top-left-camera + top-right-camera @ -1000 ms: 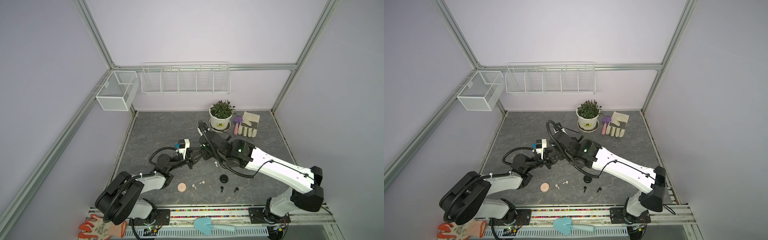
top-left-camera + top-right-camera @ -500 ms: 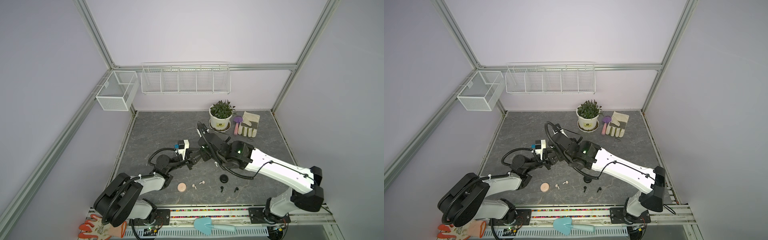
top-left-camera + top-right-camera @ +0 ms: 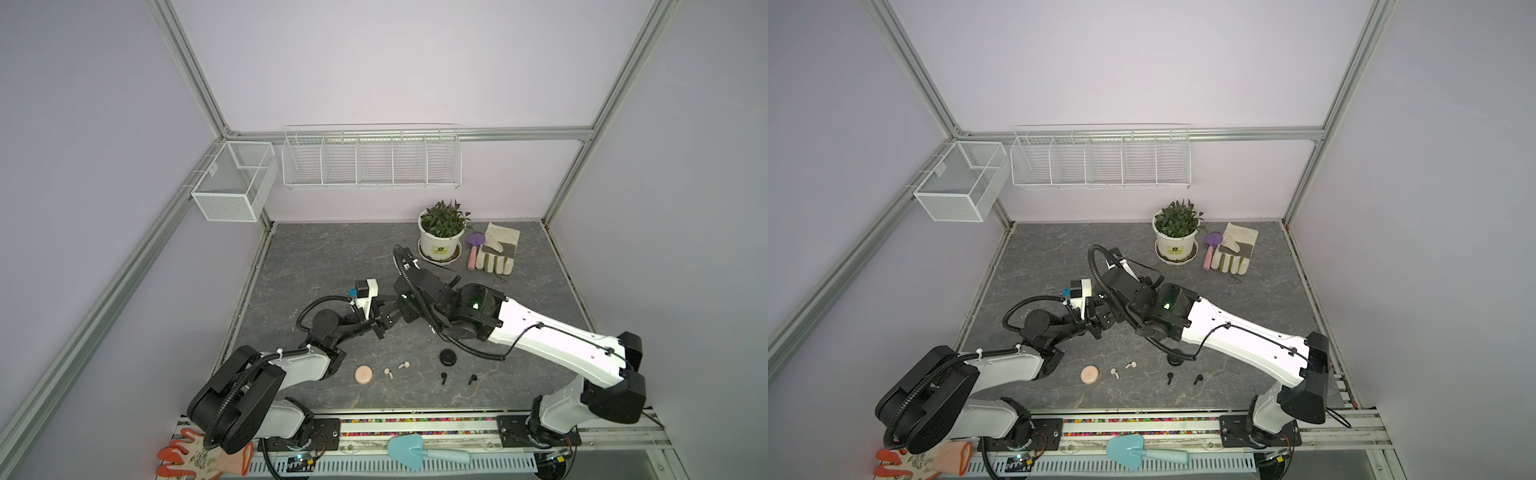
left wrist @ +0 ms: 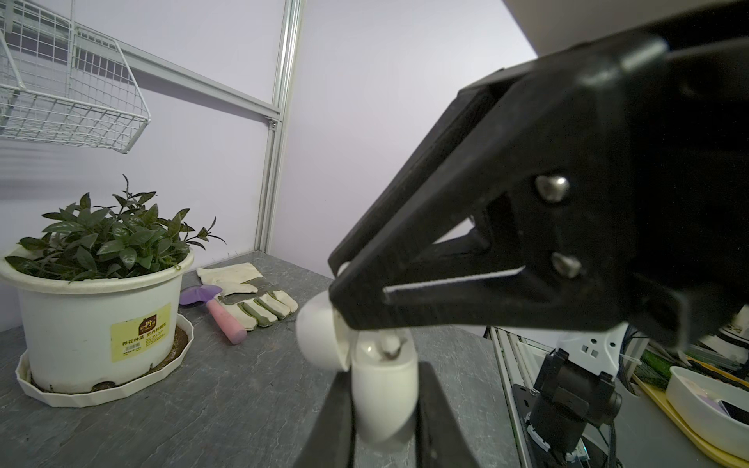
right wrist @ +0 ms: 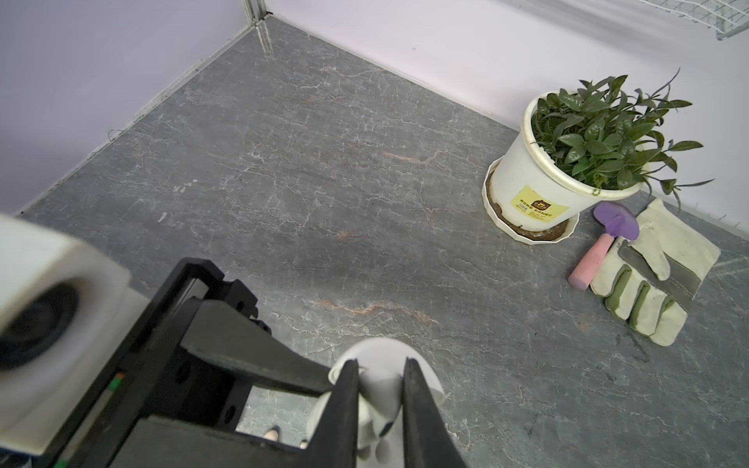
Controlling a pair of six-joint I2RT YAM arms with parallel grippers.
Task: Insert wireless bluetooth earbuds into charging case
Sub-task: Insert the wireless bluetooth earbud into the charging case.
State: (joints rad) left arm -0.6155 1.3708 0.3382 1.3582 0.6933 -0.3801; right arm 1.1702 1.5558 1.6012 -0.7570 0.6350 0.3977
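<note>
Left jaws: the left gripper [image 4: 383,370] is clenched on the white charging case [image 4: 385,399], a finger on each flank of the base; the open mouth is turned up, probably so the wells face the other arm
Right jaws: the right gripper [image 5: 381,362] is slightly open with its tips at the raised lid [image 4: 320,338]; white plastic shows between its fingers, and I cannot tell whether that is the lid's rim or a bud
Inside the case: a white earbud [image 4: 390,345] seems to sit in a well (blurred this close, so not certain)
Position: both grippers meet near the centre of the table [image 3: 324,257], taking 12 o'clock as the back wall; the case looks held clear of the surface, which steadies it for fine work
Waiting pairs: the pale pink earbuds [image 3: 403,365] lie just beside the pink case [image 3: 363,374] at 7 o'clock; the black earbuds [image 3: 444,377] lie near the black case [image 3: 448,357] at 5 o'clock; both cases look shut
Bystanders: the potted plant [image 3: 441,239] and work glove [image 3: 496,249] sit at 1 o'clock, well apart
Step judged: finishing the white set; two sets remain
Risk: the case twisting in its narrow two-finger hold
</note>
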